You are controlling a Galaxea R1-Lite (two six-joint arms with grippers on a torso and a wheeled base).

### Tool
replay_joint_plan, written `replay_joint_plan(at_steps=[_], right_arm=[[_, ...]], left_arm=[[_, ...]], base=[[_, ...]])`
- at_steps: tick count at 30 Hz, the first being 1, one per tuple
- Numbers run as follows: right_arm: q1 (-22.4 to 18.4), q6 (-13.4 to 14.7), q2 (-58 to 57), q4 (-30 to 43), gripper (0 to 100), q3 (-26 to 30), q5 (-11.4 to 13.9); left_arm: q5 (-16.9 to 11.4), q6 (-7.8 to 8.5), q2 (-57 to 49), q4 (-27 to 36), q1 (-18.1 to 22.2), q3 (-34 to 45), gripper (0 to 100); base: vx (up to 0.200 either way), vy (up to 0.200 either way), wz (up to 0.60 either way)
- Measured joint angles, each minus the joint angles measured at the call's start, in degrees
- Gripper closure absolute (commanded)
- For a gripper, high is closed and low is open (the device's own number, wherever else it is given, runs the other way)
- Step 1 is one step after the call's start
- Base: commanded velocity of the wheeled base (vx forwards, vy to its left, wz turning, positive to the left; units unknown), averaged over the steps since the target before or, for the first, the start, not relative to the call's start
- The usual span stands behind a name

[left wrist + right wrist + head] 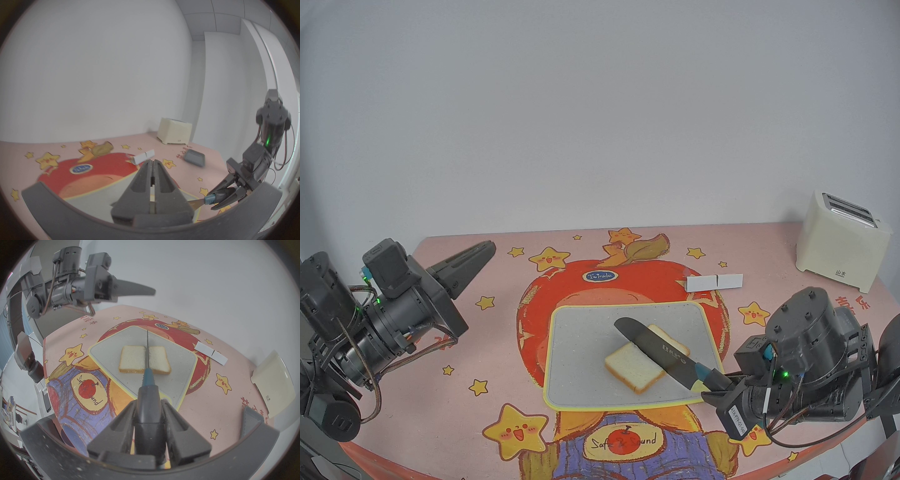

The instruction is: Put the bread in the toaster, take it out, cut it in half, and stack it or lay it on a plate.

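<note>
One slice of bread (632, 370) lies flat near the middle of a grey cutting board (581, 337) with a yellow edge. We see a dark knife (650, 340) lying across the middle of the slice, so some bread shows on each side of the blade. We cannot tell if the bread is cut all the way through. The knife tip points to about 10 o'clock from the bread, and its handle runs out to about 4 o'clock. The right gripper (714, 395) is at that end, past the board's edge, and its jaws pinch the knife handle tight. The board sits on a pink table (494, 350), on top of a big red apple picture with yellow stars around it. From the board, a small white strip of paper (714, 282) lies on the table at about 1 o'clock, near the board but not touching it. Farther out, at about 2 o'clock, a cream toaster (842, 240) stands at the back corner of the table, well apart from the bread. Its slots face up, and we cannot see down into them. At about 10 o'clock from the board, the left gripper (470, 259) hangs in the air over the table's side. Its jaws are pressed together, and we see nothing between them.
</note>
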Motion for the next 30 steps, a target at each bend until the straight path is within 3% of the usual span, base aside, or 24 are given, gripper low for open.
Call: replay_joint_plan(at_steps=[30], right_arm=[[-0.89,0.1,-3.3,-4.11,100,-0.52,-0.05]], left_arm=[[0.06,0.13,-0.91,-0.06,0.06,0.27,100]], base=[[0.0,0.0,0.0]])
